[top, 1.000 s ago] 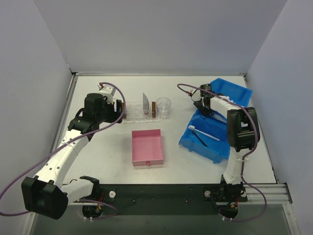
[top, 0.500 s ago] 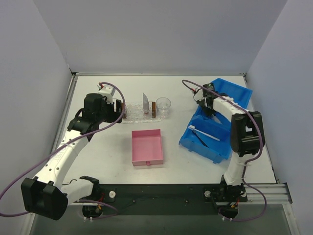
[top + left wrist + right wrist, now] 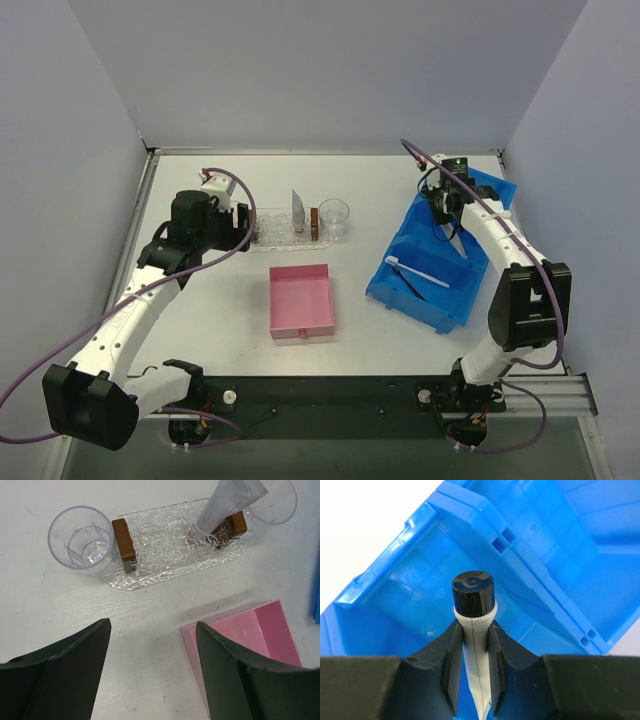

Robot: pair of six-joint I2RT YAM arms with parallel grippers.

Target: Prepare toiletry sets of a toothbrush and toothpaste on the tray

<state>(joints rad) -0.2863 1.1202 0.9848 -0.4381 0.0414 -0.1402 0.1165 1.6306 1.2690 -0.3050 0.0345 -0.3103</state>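
Observation:
The clear bumpy tray (image 3: 280, 230) lies at the back left of centre, with two brown blocks (image 3: 124, 540). One silver toothpaste tube (image 3: 298, 207) stands on its right end, also seen in the left wrist view (image 3: 227, 502) over the tray (image 3: 175, 555). My left gripper (image 3: 151, 630) is open and empty, above the table just in front of the tray. My right gripper (image 3: 472, 630) is shut on a second toothpaste tube (image 3: 476, 645) just below its black cap (image 3: 472, 592). It holds the tube (image 3: 451, 233) over the blue bin (image 3: 425, 290). A white toothbrush (image 3: 418, 271) lies in the bin.
A clear cup (image 3: 85, 537) stands at the tray's left end and another (image 3: 334, 215) at its right end. A square pink box (image 3: 301, 299) sits in front of the tray. The bin's far blue part (image 3: 480, 185) tilts up by the right wall.
My right gripper has moved right and toward the back with the toothpaste tube in it, over the bin. The left arm has not moved.

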